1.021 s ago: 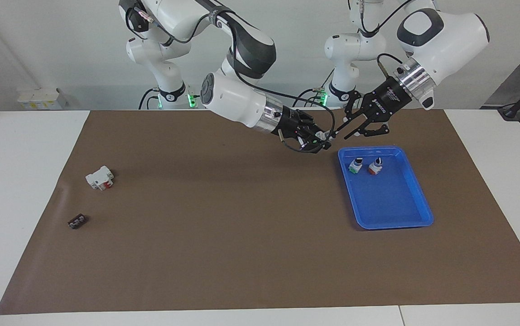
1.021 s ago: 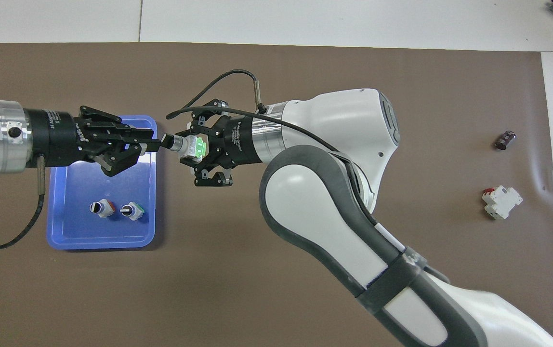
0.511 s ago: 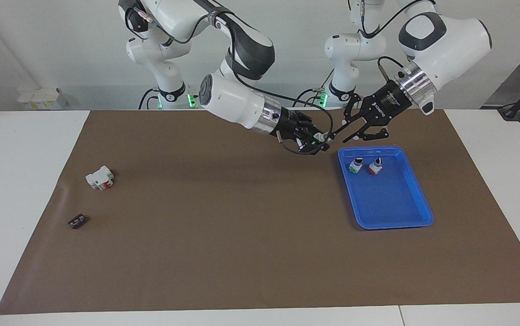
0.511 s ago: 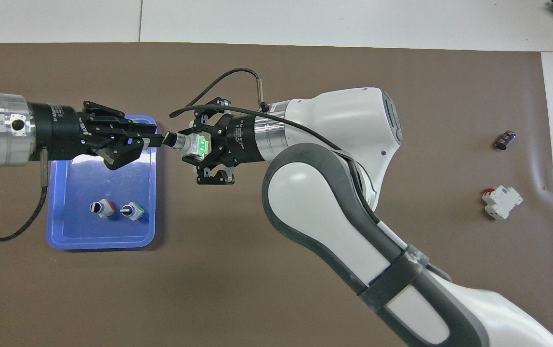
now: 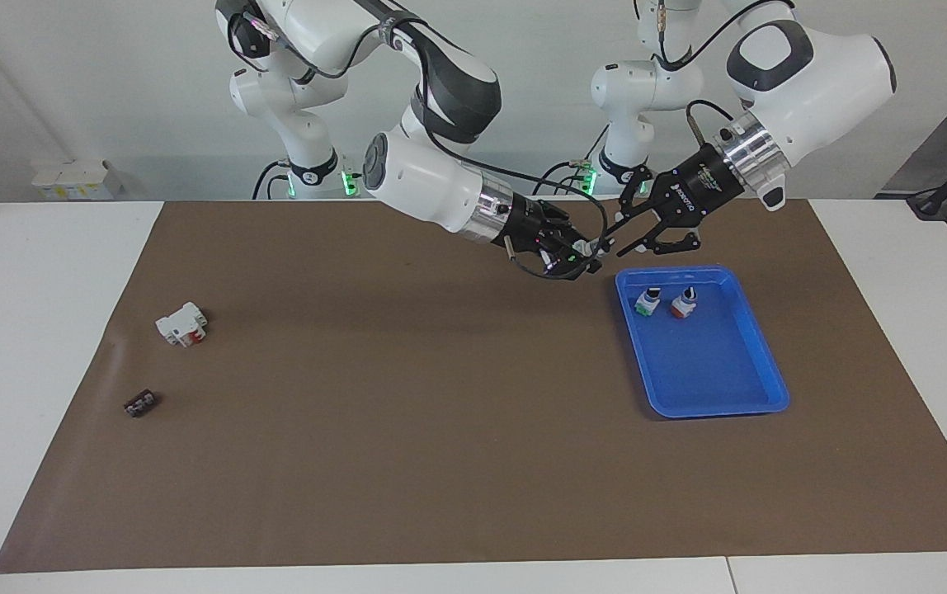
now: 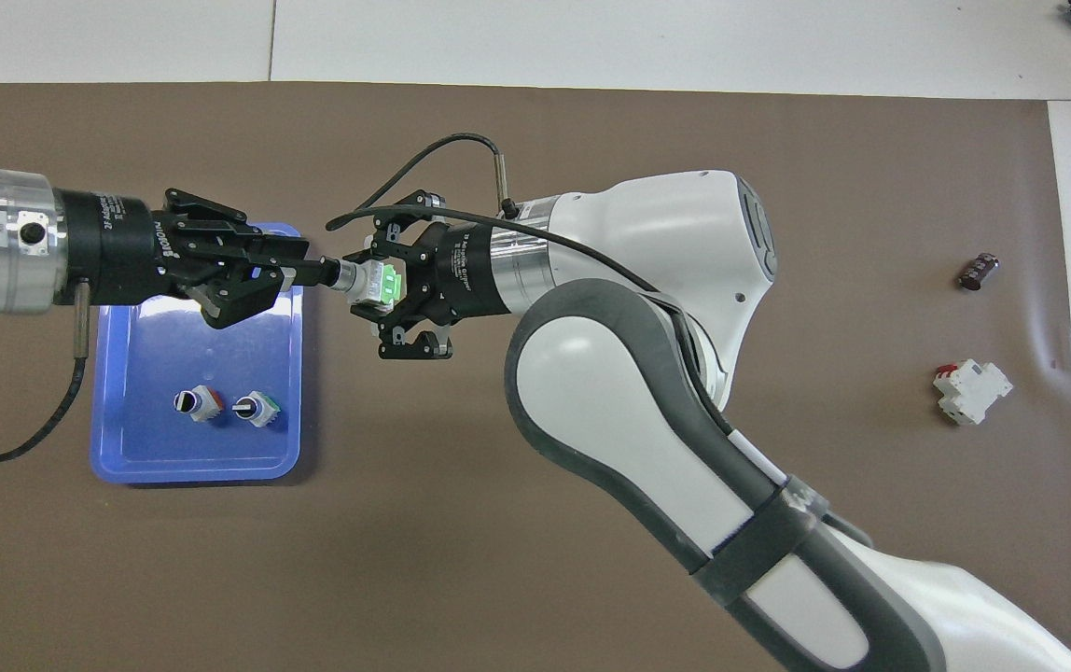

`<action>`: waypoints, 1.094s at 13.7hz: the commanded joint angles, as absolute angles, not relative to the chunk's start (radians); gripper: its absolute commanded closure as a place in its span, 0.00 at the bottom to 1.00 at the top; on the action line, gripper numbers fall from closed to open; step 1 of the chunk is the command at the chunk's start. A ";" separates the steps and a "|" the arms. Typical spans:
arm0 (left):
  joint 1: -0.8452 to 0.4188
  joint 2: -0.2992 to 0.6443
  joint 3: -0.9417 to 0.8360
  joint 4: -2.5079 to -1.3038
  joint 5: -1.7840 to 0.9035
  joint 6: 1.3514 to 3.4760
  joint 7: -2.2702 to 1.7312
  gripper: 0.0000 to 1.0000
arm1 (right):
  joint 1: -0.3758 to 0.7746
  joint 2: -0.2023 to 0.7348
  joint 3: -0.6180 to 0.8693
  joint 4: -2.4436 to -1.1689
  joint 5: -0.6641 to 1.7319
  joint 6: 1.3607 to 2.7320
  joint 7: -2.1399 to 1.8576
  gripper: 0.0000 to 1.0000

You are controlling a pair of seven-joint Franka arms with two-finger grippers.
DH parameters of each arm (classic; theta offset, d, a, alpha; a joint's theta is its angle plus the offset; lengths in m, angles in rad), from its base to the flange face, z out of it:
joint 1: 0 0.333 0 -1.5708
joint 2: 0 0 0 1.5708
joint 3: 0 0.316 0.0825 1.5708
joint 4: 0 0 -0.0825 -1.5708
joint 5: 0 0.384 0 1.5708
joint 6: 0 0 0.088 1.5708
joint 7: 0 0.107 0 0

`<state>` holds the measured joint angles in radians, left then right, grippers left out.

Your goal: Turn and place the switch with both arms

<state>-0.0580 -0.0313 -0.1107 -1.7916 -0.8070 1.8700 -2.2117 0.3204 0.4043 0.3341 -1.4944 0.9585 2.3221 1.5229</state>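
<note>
Switch (image 6: 369,283) is up in the air, clamped by its white-grey body in the right hand (image 6: 384,287), with the bright green block turned toward that hand's palm and the black knob pointing out toward the left hand (image 6: 312,273). The left hand meets it from the other end: its fingers are still part open around the knob, so only the right hand holds the small part, just outside the edge of the blue tray (image 6: 125,448).

I judge the part to be very light and stiff, a hard plastic housing that will not bend or give under the fingers. The smooth plastic is probably a little slippery, and the piece is so small that little surface is left for a second grip. The flat sides of the body look the best place to hold it, as the right hand does now; the round knob is the place for turning, but it offers only a thin grip and could slide out if the pull is not straight along the axis.

Below the left hand, in the tray, stand two more small switches, one with a green base (image 6: 259,409) and one with a red base (image 6: 196,402). Well apart from both hands, toward the right arm's end of the bench (image 6: 591,37), lie a white boxy part with red (image 6: 970,392) and a small dark component (image 6: 977,272) on the brown mat (image 6: 405,560).
</note>
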 commanded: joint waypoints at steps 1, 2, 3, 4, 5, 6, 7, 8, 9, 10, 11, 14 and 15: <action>-0.063 -0.017 -0.109 -1.766 -0.813 1.821 -2.195 0.65 | 0.308 0.384 0.342 -1.514 0.980 2.322 1.526 1.00; -0.063 -0.017 -0.110 -1.766 -0.811 1.821 -2.192 0.65 | 0.308 0.383 0.342 -1.514 0.980 2.322 1.526 1.00; -0.063 -0.017 -0.110 -1.766 -0.813 1.821 -2.180 0.65 | 0.308 0.383 0.342 -1.514 0.980 2.322 1.526 1.00; -0.061 -0.017 -0.112 -1.763 -0.813 1.821 -2.157 0.65 | 0.308 0.383 0.344 -1.514 0.980 2.324 1.526 1.00; -0.060 -0.015 -0.112 -1.763 -0.813 1.821 -2.151 0.65 | 0.307 0.385 0.342 -1.514 0.980 2.324 1.526 1.00; -0.060 -0.015 -0.113 -1.761 -0.813 1.821 -2.140 0.67 | 0.307 0.385 0.342 -1.514 0.982 2.324 1.526 1.00; -0.061 -0.014 -0.115 -1.755 -0.813 1.821 -2.117 0.73 | 0.307 0.384 0.342 -1.514 0.980 2.322 1.526 1.00; -0.061 -0.014 -0.115 -1.755 -0.815 1.821 -2.099 0.78 | 0.307 0.383 0.342 -1.514 0.982 2.322 1.526 1.00; -0.061 -0.014 -0.117 -1.755 -0.815 1.819 -2.082 0.85 | 0.307 0.383 0.342 -1.516 0.982 2.321 1.526 1.00; -0.061 -0.014 -0.115 -1.752 -0.816 1.812 -2.071 0.90 | 0.307 0.383 0.344 -1.514 0.982 2.318 1.526 1.00; -0.061 -0.008 -0.115 -1.743 -0.818 1.812 -2.053 0.95 | 0.307 0.383 0.342 -1.514 0.982 2.318 1.526 1.00; -0.064 -0.005 -0.120 -1.738 -0.821 1.812 -1.991 1.00 | 0.307 0.383 0.342 -1.514 0.982 2.318 1.526 1.00; -0.066 -0.005 -0.121 -1.740 -0.822 1.810 -1.959 1.00 | 0.305 0.383 0.342 -1.514 0.982 2.318 1.526 1.00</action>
<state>-0.0573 -0.0161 -0.1130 -1.7649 -0.8051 1.8437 -2.0167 0.3143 0.3982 0.3325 -1.4952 0.9585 2.3170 1.5229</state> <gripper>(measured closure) 0.890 0.537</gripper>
